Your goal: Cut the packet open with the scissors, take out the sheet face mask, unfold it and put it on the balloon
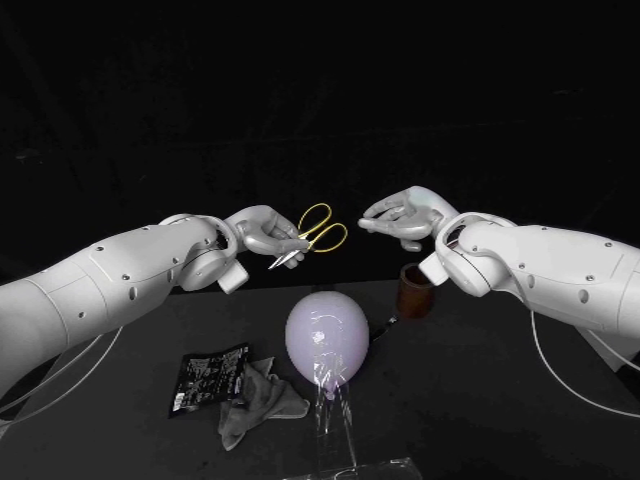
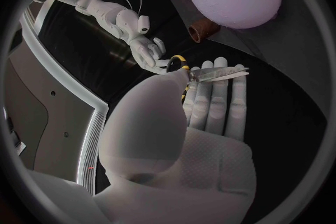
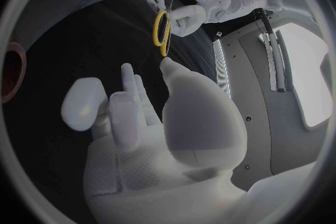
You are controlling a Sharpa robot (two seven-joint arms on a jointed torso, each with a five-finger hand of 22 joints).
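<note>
My left hand holds the scissors by the blades above the table, their yellow handles pointing toward my right hand. In the left wrist view the blades lie across my left hand's fingers. My right hand holds nothing, its fingers apart, just short of the handles; I cannot tell whether they touch. The right wrist view shows my right hand with the yellow handle ring beyond it. The pale purple balloon stands mid-table. The black packet lies flat to its left.
A crumpled grey cloth lies beside the packet, near the balloon's base. A clear stand reaches from under the balloon toward the front edge. A brown cup stands behind the balloon to the right, below my right forearm.
</note>
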